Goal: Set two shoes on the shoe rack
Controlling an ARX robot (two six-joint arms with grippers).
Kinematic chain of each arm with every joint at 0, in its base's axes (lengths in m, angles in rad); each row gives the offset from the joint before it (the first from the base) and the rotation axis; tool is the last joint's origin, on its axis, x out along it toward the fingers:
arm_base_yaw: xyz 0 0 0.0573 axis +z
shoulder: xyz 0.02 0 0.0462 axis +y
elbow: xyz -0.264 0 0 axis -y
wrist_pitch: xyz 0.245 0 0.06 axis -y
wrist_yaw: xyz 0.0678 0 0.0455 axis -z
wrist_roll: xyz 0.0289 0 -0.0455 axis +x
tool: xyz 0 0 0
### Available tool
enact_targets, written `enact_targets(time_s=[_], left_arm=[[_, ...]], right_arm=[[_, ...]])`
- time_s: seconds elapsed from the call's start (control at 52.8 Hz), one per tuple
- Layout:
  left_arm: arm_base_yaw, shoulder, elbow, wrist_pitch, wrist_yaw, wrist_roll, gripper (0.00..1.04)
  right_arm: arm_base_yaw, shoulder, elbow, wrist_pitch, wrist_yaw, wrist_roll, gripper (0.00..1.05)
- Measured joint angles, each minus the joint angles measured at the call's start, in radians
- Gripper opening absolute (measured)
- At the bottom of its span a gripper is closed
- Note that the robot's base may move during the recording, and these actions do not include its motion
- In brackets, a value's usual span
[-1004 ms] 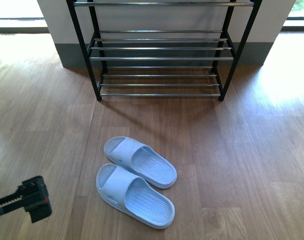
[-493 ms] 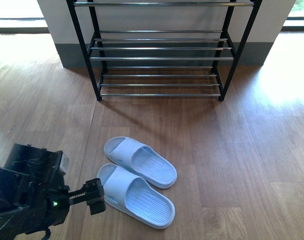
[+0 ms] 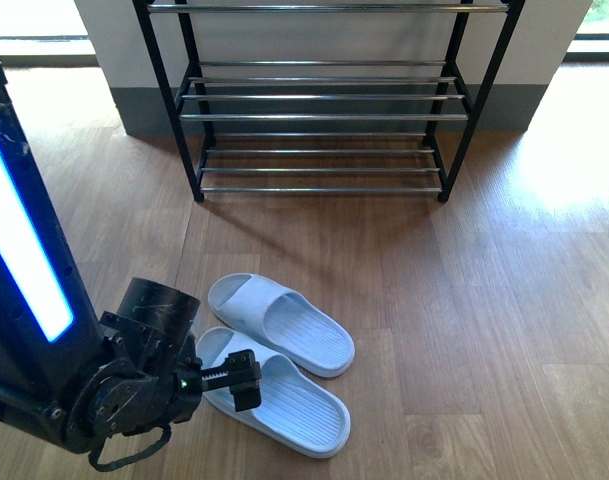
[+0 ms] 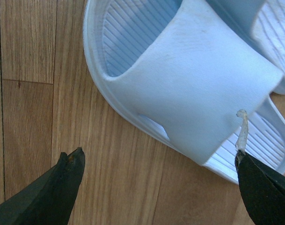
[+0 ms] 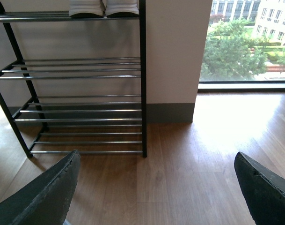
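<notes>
Jaws of left gripper (image 3: 239,380) wide, either side of near slide's (image 3: 294,405) strap; arm hides its 9 o'clock edge. Right gripper (image 5: 156,161) jaws wide, holding nothing. Sneakers (image 5: 105,7) atop shoe rack (image 5: 142,84), cropped at 12 o'clock: soles only.

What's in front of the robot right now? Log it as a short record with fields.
near slide: pale blue, on the floor, under the left gripper
far slide: pale blue, on the floor beside it, on the rack side
left gripper: open, straddling the near slide, not shut on it
right gripper: open, holding nothing, faces the rack
shoe rack: two lower shelves bare; white-soled shoes on an upper shelf
floor: wood planks
</notes>
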Motion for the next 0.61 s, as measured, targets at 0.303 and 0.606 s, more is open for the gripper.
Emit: enact_targets(time_s=[0.303,0.606], left_arm=[[0.001,0.067,0.088,-0.043,-0.024,0.029,0.95],[0.007,0.091,0.096,-0.031,0.051,-0.008,0.95]], right_arm=[[0.000,0.000,0.000,0.000,0.000,0.000,0.96],[0.000,0.000,0.000,0.000,0.000,0.000,0.96]])
